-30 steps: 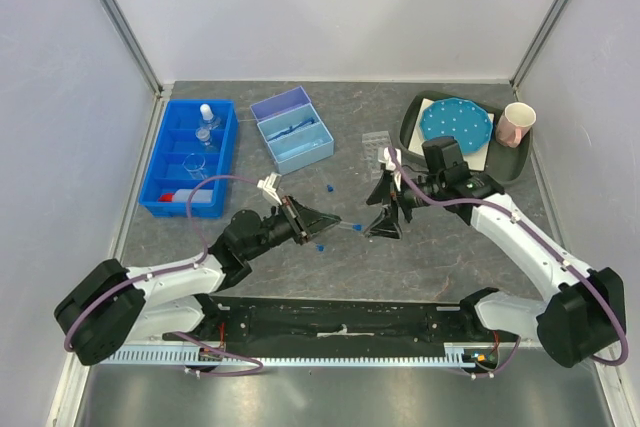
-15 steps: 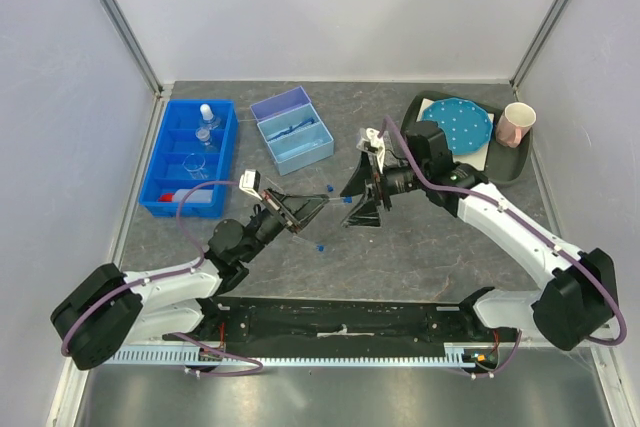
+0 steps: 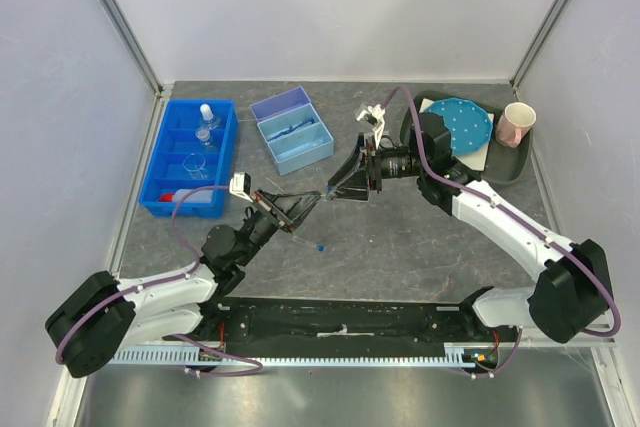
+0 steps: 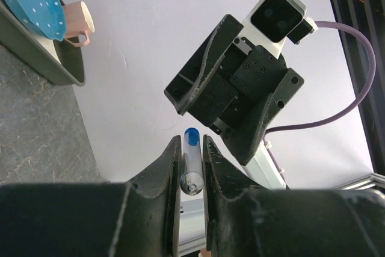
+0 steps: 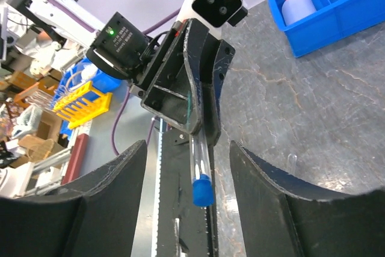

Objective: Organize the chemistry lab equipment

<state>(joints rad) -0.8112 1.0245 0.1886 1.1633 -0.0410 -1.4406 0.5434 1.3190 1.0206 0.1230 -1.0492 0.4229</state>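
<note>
We see a slim clear tube [image 4: 191,167] with a blue cap [image 4: 191,135], held up off the tabletop [image 3: 420,247]. Its long axis runs straight out past the fingertips of the left hand [image 4: 191,142], cap end leading, toward the right hand [image 5: 187,148]. The left hand is clenched on the tube's bare end. The right hand is spread wide, one finger on each side of the cap, with a gap on both sides.

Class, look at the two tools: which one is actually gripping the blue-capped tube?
The left tool: it is shut on the blue-capped tube, pinching its glass body, while the right tool stands open around the capped end.
</note>
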